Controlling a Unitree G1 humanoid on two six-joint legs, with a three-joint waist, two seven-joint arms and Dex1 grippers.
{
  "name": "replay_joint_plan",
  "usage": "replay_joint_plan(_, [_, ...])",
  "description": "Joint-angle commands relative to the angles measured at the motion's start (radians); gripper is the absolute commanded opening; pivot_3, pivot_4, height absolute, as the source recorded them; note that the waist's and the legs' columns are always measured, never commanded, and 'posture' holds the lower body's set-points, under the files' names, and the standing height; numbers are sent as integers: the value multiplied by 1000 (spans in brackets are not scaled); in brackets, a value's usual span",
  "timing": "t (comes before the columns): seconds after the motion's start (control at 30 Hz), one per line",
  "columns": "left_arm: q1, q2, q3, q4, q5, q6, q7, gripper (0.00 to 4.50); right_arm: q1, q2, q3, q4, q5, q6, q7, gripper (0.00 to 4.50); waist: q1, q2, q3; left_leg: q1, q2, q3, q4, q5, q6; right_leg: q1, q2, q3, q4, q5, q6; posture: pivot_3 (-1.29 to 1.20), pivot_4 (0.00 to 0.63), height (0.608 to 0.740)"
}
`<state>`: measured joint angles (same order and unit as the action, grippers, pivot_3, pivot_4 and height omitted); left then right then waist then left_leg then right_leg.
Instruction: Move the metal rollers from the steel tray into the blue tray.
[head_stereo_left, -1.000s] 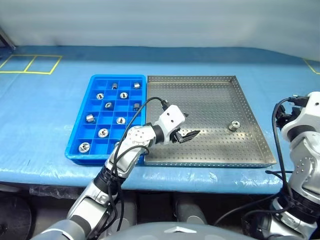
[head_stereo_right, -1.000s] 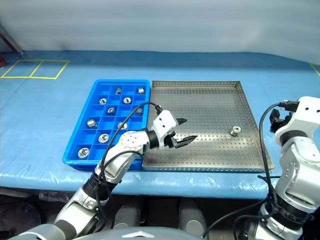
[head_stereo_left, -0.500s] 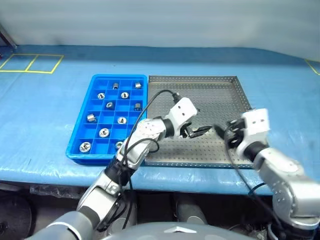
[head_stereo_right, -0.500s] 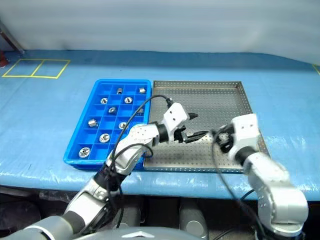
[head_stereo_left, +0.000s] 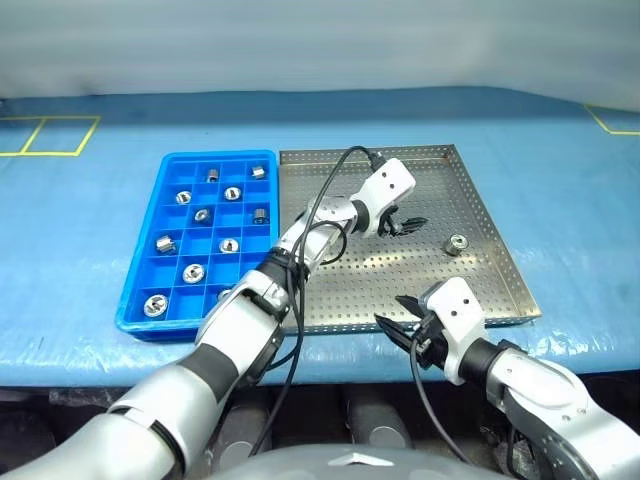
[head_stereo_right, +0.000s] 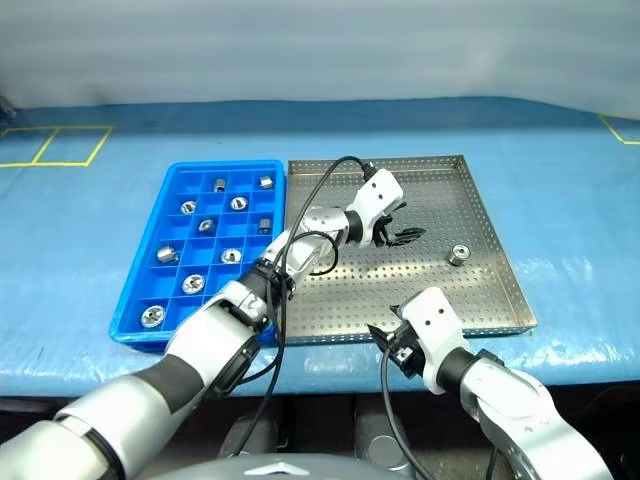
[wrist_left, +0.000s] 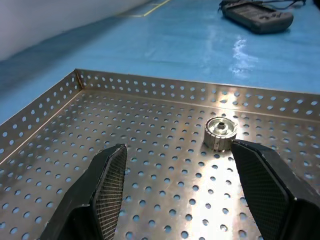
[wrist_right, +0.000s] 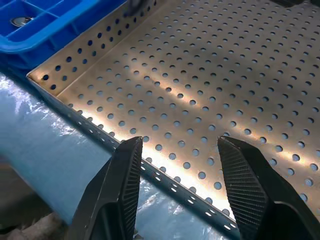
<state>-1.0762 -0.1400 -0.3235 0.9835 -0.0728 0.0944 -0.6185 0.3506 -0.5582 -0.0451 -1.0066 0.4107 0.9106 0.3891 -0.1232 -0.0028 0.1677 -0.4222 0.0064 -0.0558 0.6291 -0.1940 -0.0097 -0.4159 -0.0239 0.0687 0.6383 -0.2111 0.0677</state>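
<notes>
One metal roller (head_stereo_left: 455, 243) stands on the perforated floor of the steel tray (head_stereo_left: 470, 190), towards its right side. My left gripper (head_stereo_left: 405, 225) hovers open over the tray's middle, just left of that roller. The left wrist view shows the roller (wrist_left: 220, 133) ahead of the open left gripper (wrist_left: 177, 147), close to one finger. Several rollers (head_stereo_left: 193, 272) lie in compartments of the blue tray (head_stereo_left: 135, 300), which adjoins the steel tray on the left. My right gripper (head_stereo_left: 398, 318) is open and empty at the steel tray's near rim (wrist_right: 150, 165).
Both trays rest on a blue-covered table whose front edge runs just below them. Yellow tape lines (head_stereo_left: 50, 135) mark the far left, and more tape (head_stereo_left: 610, 120) the far right. A black cable (head_stereo_left: 335, 180) loops over my left arm. A dark device (wrist_left: 257, 17) lies beyond the steel tray.
My right arm swung in from the far right to the steel tray's near rim. My left gripper moved farther across the tray towards the roller. The camera view has shifted too.
</notes>
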Motion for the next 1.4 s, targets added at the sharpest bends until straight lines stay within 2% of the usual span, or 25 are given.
replay_joint_plan(0.03, [-94, -108, 12, 125, 37, -82, -38, 3602, 90, -43, -4, -41, 17, -168, -68, 2490, -21, 0, 0, -1, 0, 0, 0, 0, 0, 0, 0, 0, -1, 0, 0, -366, 150, 740])
replay_joint_plan(0.23, [-122, -141, 13, 225, 82, -138, -76, 3602, 297, -107, 14, -41, 42, -382, -208, 2490, -120, -1, 0, -3, 0, 0, 0, -3, 2, 0, -1, 0, -4, -1, 2, -489, 150, 740])
replay_joint_plan(0.33, [-127, -151, 26, 249, 96, -152, -38, 3602, 372, -142, 26, -41, 46, -458, -280, 2490, -186, -3, 1, -3, 0, 0, 0, -3, 2, 1, -1, 1, -5, -1, 3, -527, 150, 740])
replay_joint_plan(0.43, [-131, -162, 51, 264, 97, -158, 6, 4143, 423, -178, 44, -41, 51, -517, -339, 2455, -262, -7, 4, -2, -1, 1, 0, -4, 2, 2, -2, 1, -5, -1, 4, -554, 150, 740])
replay_joint_plan(0.47, [-132, -166, 54, 269, 103, -158, 18, 4471, 435, -190, 51, -41, 54, -533, -355, 2455, -275, -8, 5, 0, 0, 1, 0, -4, 2, 3, -2, 1, -5, -1, 4, -562, 150, 740])
replay_joint_plan(0.53, [-134, -174, 59, 279, 114, -150, 39, 4471, 454, -213, 57, -41, 61, -559, -384, 2455, -319, -12, 7, 2, 0, 2, -1, -4, 2, 6, -3, 1, -6, -1, 4, -570, 150, 740])
replay_joint_plan(0.8, [-135, -172, 70, 305, 150, -134, 142, 4471, 525, -278, 70, -41, 80, -637, -483, 2455, -426, -18, 10, 7, 0, 4, -2, -5, 2, 8, -4, 3, -6, -1, 4, -607, 150, 740])
replay_joint_plan(1.0, [-138, -166, 97, 313, 155, -130, 212, 4471, 573, -360, 139, -41, 64, -765, -563, 2455, -458, -21, 13, 8, 0, 6, -3, -5, 3, 9, -5, 3, -6, -1, 5, -596, 150, 740])
replay_joint_plan(1.4, [-130, -157, 135, 325, 171, -104, 347, 4471, 630, -510, 185, -41, 78, -885, -679, 2455, -454, -22, 13, 8, 0, 8, -3, -6, 4, 9, -6, 5, -8, 0, 5, -576, 150, 740])
